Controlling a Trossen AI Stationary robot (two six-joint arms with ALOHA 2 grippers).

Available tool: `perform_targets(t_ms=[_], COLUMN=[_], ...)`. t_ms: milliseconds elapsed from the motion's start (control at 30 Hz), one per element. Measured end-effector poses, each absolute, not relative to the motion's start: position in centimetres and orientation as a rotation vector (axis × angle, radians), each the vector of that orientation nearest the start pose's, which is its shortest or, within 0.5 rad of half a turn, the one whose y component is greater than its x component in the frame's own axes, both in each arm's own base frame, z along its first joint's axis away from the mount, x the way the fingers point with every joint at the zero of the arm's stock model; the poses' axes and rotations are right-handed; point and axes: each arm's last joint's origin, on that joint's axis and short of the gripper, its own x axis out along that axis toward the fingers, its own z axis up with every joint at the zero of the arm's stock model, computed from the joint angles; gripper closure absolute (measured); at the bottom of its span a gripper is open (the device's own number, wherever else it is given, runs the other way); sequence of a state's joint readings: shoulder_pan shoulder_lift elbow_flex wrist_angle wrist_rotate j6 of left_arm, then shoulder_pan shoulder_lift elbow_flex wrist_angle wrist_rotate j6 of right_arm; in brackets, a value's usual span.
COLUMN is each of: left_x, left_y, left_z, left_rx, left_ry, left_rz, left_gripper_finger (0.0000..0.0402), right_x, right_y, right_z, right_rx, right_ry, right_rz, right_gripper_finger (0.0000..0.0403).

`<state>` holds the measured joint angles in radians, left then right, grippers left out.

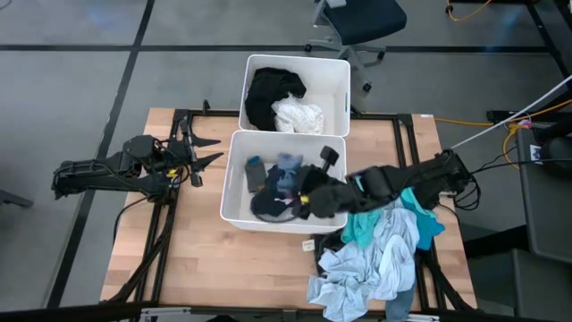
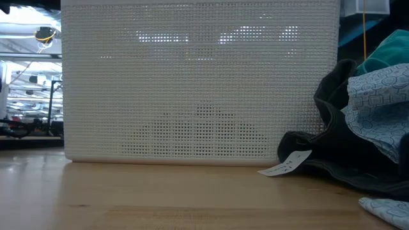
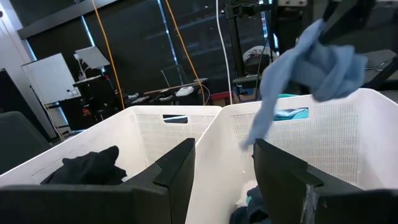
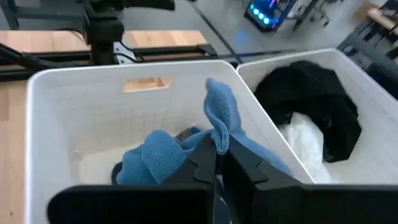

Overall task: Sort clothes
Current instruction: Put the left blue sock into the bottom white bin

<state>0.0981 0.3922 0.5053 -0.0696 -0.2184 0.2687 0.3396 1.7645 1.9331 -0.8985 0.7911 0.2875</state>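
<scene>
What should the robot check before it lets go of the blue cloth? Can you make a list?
1. Is the cloth held? The right gripper is shut on the light blue cloth: ok.
2. Is it over a bin? The cloth hangs above the near bin, inside its walls: ok.
3. Does the colour match? That bin already holds blue and dark pieces; the black garment and white garment lie in the far bin: ok.
4. Is the other arm clear? The left gripper waits open beside the near bin, outside it: ok.
5. Is the cloth free of the rim? Its lower end hangs inside: ok.
6. More to sort? The clothes pile remains on the table: not ok.
</scene>
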Motion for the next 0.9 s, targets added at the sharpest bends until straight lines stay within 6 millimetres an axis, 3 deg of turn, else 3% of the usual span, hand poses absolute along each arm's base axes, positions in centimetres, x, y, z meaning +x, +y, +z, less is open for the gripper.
perform_targets(t_ms=[167, 433, 667, 900], left_x=[10.8, 10.8, 10.7, 10.8], left_y=[1.7, 1.7, 1.7, 1.7], left_z=[29.6, 29.6, 29.6, 29.6], left_rx=[0.264, 0.264, 0.264, 0.264], left_ry=[0.001, 0.001, 0.001, 0.001], left_rz=[0.320, 0.320, 0.320, 0.320], left_gripper_finger=[0.0251, 0.0251, 0.0251, 0.0251], right_x=[36.0, 36.6, 36.4, 36.5], right_y=[8.0, 4.7, 2.7, 1.7], right_z=[39.6, 35.0, 31.6, 30.0], right_rx=[-0.080, 0.038, 0.065, 0.166], right_ry=[0.616, 0.787, 0.879, 0.883], right_rz=[-0.504, -0.555, -0.645, -0.696], right_gripper_finger=[0.0384, 0.0384, 0.0384, 0.0384])
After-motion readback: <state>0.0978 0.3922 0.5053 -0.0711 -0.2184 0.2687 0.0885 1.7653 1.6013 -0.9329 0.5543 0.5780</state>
